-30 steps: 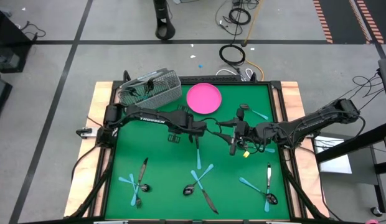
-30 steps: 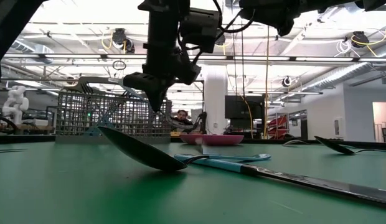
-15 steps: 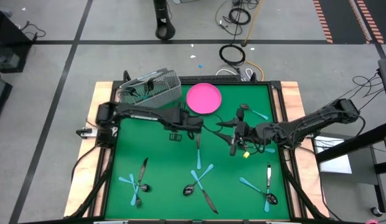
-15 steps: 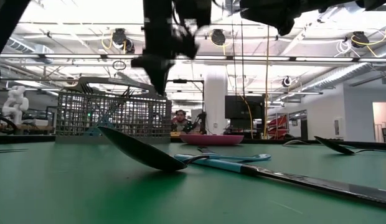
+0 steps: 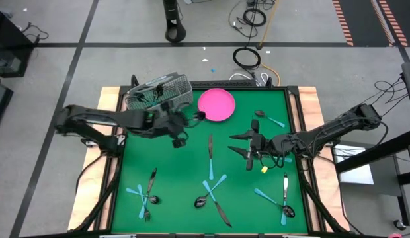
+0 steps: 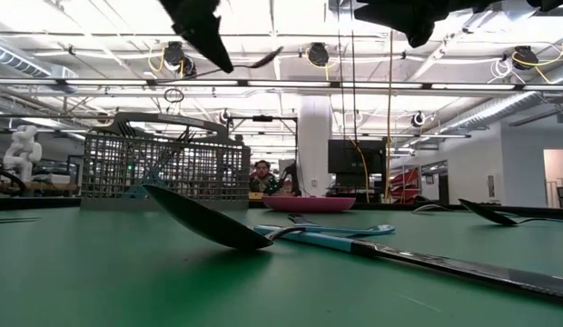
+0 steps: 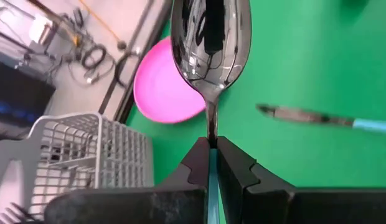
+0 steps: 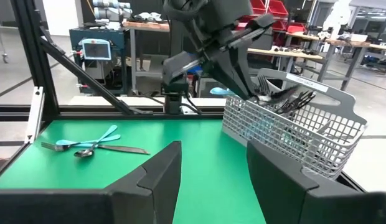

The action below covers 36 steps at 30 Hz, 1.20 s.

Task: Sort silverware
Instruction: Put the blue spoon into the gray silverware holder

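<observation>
Left gripper (image 7: 211, 163), closed on the light blue handle of a silvery metal spoon (image 7: 210, 43), holds it raised beside the grey wire-mesh basket (image 5: 159, 94) and the pink round plate (image 5: 216, 104). Right gripper (image 5: 248, 147), fingers spread open, hovers over the green bench (image 5: 178, 178) at centre-right.

pink plate (image 5: 216, 104), green table (image 5: 178, 178), grey basket (image 5: 159, 93)

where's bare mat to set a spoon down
Free: the left strip of mat below the basket, and the patch between the plate and the far-right spoon. Crowded: the near edge, with crossed silverware, and around the right tool.
</observation>
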### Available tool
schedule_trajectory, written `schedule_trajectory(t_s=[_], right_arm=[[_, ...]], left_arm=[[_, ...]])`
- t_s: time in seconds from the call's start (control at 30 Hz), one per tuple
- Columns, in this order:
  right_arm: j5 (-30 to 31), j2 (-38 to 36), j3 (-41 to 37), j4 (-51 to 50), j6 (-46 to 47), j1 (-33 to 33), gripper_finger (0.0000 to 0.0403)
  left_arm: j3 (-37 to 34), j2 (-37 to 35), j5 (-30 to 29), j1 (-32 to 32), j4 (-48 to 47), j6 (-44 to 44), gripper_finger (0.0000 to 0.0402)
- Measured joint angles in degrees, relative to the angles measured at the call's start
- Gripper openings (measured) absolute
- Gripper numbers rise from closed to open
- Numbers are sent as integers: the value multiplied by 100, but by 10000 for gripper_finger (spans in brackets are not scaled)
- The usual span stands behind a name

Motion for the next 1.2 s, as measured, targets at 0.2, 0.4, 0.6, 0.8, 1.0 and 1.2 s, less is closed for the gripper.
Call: schedule_trajectory(t_s=[0.2,0.4,0.6,0.8,1.0,1.2], right_arm=[[0,0,-2,2,61,2,171],[0,0,-6,0,66,2,171],[0,0,-7,0,66,2,171],[0,0,-7,-10,68,1,171],[0,2,-7,-92,61,0,171],[17,2,-9,-158,15,-15,171]], left_arm=[[-1390,-1072,-34,27,1827,3,13],[-2421,-1765,-416,339,3616,421,13],[-3292,-1846,-671,1030,5823,1182,13],[-3760,-1600,-525,1902,7084,1396,13],[-3834,-1128,226,2548,8062,1250,13],[-3832,-531,391,2961,8857,1204,13]])
